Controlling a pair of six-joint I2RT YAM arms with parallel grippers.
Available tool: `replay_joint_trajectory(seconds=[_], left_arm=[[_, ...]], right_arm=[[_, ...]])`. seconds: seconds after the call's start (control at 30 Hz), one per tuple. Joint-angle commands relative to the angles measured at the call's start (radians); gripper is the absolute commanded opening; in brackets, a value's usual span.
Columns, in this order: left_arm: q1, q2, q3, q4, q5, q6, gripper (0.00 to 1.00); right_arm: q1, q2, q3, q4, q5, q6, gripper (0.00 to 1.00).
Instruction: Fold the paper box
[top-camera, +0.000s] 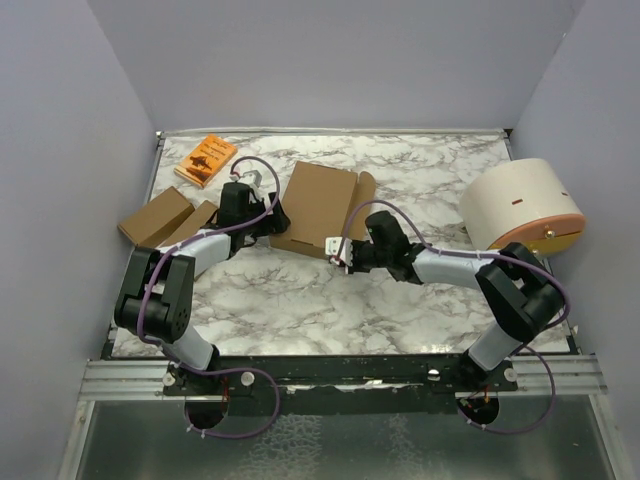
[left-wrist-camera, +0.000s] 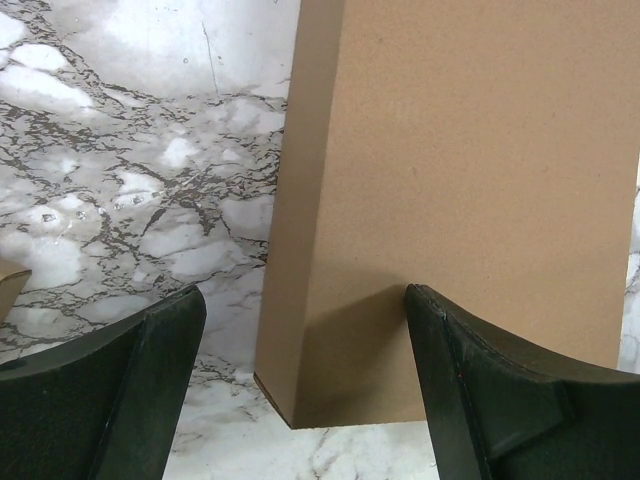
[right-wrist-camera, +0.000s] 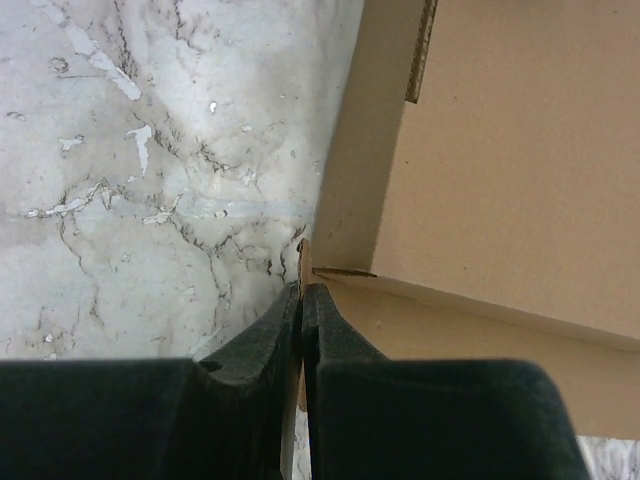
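Right gripper (right-wrist-camera: 302, 295) clamped the paper box (right-wrist-camera: 500, 150) flap at lower centre, probably to fold it; left gripper (left-wrist-camera: 300, 305) stood spread, likely steadying.

Left gripper (left-wrist-camera: 305, 300): jaws wide apart. Fingers (left-wrist-camera: 110, 390) dark, one in each bottom corner of frame.

Box (left-wrist-camera: 470, 170): plain brown cardboard, flat top face, one narrow side wall showing on its left. Near corner lies between the fingers. Left finger stands apart from it, with a strip of table between. Right finger overlaps the top face; contact cannot be told.

Table (left-wrist-camera: 130, 150): white marble, dark veins.

Cardboard sliver (left-wrist-camera: 10, 290) at left edge, well apart from box.
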Motion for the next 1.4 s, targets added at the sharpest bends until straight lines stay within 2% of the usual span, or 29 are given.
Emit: replay_joint_trajectory(seconds=[0.0,0.43,0.67,1.37], left_arm=[[-0.005,0.02,0.016,-0.034,-0.036,0.021,0.83],[-0.005,0.029,0.021,-0.047,-0.039,0.025,0.83],[-0.004,0.031,0.024,-0.05,-0.037,0.025,0.83],[-0.006,0.053,0.04,-0.045,0.019,0.027,0.82]], right_arm=[[-0.018,0.016,0.059,-0.14,-0.039,0.058,0.04],[-0.081,0.053,0.134,-0.29,-0.139,0.098,0.06],[-0.101,0.122,0.216,-0.378,-0.148,0.185,0.06],[-0.114,0.133,0.242,-0.361,-0.197,0.269,0.03]])
